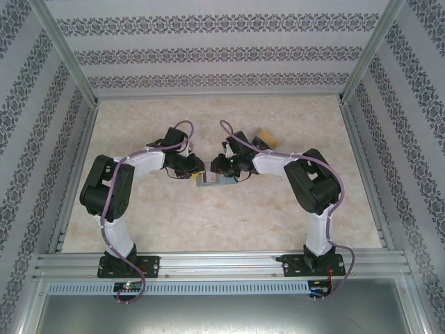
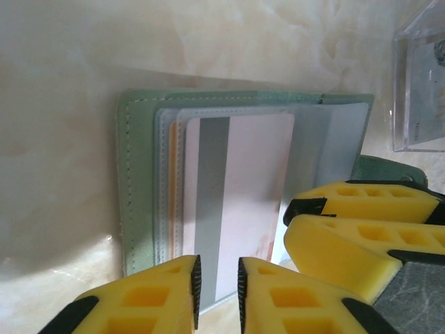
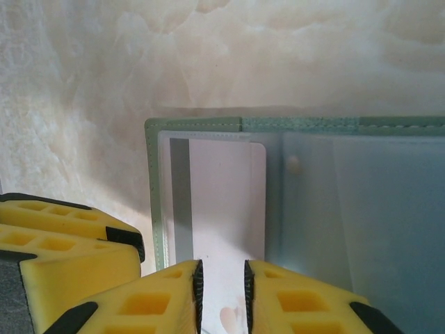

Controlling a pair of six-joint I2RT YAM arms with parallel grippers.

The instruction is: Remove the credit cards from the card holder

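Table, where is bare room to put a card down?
Bare table lies between the card holder and the arm bases, and along the back wall. It is crowded in the middle, where the left gripper and right gripper meet over it.

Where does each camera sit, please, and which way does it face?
Top external: above, behind the bases, facing down at the beige marbled table; both arms show.
Left wrist: looks down past the left gripper at the soft sage-green card holder.
Right wrist: looks down past the right gripper at that holder.
Shared: both wrist views show the grey-striped pinkish card.
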